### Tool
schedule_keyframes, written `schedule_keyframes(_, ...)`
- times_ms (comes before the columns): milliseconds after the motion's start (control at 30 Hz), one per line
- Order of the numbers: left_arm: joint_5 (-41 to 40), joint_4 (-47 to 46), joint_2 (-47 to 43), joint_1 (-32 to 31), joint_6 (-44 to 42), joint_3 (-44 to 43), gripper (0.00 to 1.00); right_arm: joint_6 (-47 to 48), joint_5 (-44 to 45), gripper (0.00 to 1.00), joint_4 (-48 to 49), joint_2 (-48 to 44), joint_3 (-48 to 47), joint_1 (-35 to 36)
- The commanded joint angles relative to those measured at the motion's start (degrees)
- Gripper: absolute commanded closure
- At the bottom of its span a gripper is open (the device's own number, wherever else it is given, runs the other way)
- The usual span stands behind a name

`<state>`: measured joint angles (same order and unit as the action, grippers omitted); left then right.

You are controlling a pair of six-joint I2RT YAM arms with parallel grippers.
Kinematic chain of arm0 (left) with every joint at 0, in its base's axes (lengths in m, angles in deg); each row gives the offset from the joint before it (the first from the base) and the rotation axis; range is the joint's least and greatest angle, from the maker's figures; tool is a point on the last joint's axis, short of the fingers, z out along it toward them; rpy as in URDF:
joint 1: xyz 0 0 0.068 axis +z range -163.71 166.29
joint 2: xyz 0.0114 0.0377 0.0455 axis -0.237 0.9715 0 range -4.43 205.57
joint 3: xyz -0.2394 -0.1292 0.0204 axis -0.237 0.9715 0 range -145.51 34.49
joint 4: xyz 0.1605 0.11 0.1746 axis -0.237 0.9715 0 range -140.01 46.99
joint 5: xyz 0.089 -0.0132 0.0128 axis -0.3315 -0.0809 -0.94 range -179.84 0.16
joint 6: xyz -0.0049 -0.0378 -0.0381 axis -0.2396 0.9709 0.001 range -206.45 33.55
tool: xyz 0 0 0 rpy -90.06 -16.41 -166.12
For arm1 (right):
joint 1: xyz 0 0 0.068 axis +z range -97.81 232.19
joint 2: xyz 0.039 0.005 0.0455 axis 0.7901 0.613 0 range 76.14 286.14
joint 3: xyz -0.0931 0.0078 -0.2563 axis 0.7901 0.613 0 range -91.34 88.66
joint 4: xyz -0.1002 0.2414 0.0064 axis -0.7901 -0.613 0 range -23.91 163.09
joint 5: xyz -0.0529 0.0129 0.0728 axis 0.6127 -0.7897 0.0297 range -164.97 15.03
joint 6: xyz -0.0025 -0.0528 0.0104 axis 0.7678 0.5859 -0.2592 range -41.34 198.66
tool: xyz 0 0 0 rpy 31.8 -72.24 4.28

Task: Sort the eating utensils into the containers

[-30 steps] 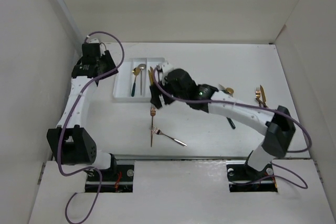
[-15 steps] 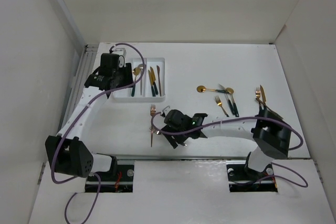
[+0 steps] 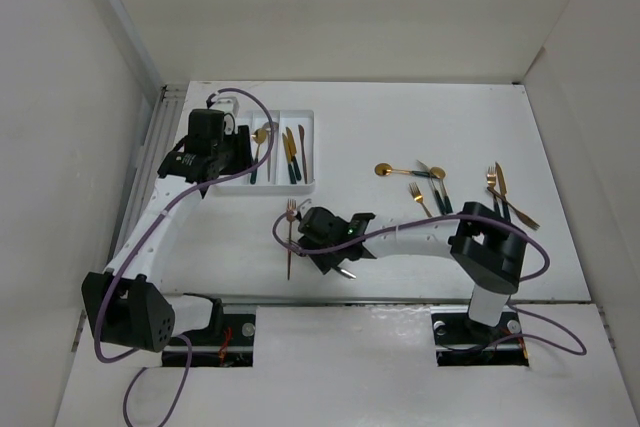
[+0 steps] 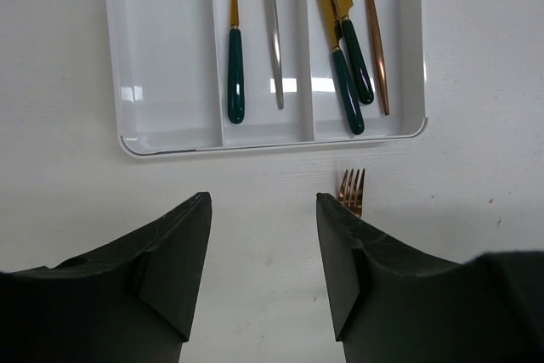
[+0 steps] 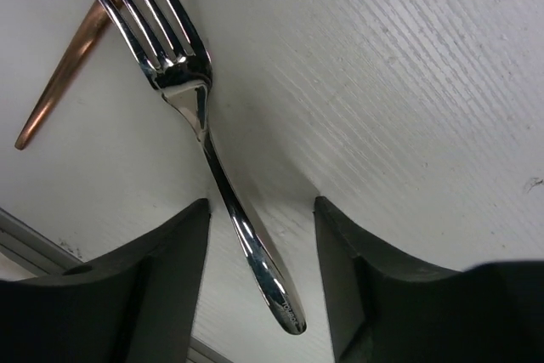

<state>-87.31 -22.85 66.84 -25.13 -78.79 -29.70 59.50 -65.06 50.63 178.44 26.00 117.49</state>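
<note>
The white three-compartment tray (image 3: 290, 112) (image 4: 170, 57) holds a gold green-handled spoon (image 4: 235, 57), a silver utensil (image 4: 272, 40), two gold green-handled knives (image 4: 344, 65) and a copper knife (image 4: 376, 40); its left compartment is bare. My left gripper (image 3: 228, 159) (image 4: 263, 206) hangs open over the table just in front of the tray, holding nothing. A silver fork (image 5: 183, 82) (image 3: 347, 273) lies near the table's front edge. My right gripper (image 3: 333, 255) (image 5: 261, 203) is low over it, open, with its fingers on either side of the handle and a gap on each side. A copper fork (image 3: 290, 237) (image 4: 351, 189) lies beside it.
More gold and green-handled utensils lie at the right: a gold spoon (image 3: 385, 169), forks and spoons (image 3: 432, 192), and a pair near the right arm's elbow (image 3: 500, 185). White walls enclose the table on three sides.
My right arm swung from the tray back to the front edge and came down over the silver fork, its jaws narrowing. My left arm moved from the tray's far left to its near end.
</note>
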Motion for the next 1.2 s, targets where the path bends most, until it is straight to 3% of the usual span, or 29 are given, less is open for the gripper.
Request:
schedule_keyframes(0, -0.4, -2.0, -1.9, 0.2, -0.8, 0.7, 0.5, 0.8, -0.1, 0.46, 1.4, 1.1, -3.3, 0.1)
schedule_keyframes(133, -0.4, -2.0, -1.9, 0.2, -0.8, 0.7, 0.5, 2.0, -2.1, 0.74, 2.0, 3.3, -4.6, 0.1)
schedule_keyframes(167, -0.4, -2.0, -1.9, 0.2, -0.8, 0.7, 0.5, 2.0, -2.1, 0.88, 2.5, 3.9, -4.6, 0.1)
schedule_keyframes(233, -0.4, -2.0, -1.9, 0.2, -0.8, 0.7, 0.5, 2.0, -2.1, 1.0, 3.3, 3.9, -4.6, 0.1)
schedule_keyframes(433, 6.1, -1.3, -1.9, 0.2, -6.2, -1.6, 0.43, 0.7, -2.6, 1.0, 3.9, -1.7, -3.4, 0.1)
schedule_keyframes(467, 10.9, -0.8, -1.9, 0.2, -8.0, -2.3, 0.42, -0.1, -1.0, 1.0, 3.9, -3.5, -3.4, 0.1)
schedule_keyframes(667, 21.0, -0.3, -3.0, 0.2, -10.8, -6.0, 0.44, -10.7, 11.0, 1.0, 4.4, -16.9, -7.6, -0.7)
schedule_keyframes(900, 34.7, 2.4, -3.0, -3.3, -15.9, -10.4, 0.44, -21.7, 14.0, 1.0, 3.0, -11.0, -25.0, -12.6)
schedule_keyframes(1167, 41.8, 3.3, 0.7, -6.9, -17.0, -14.1, 0.36, -24.9, 17.0, 1.0, 5.0, -4.5, -37.2, -13.7)
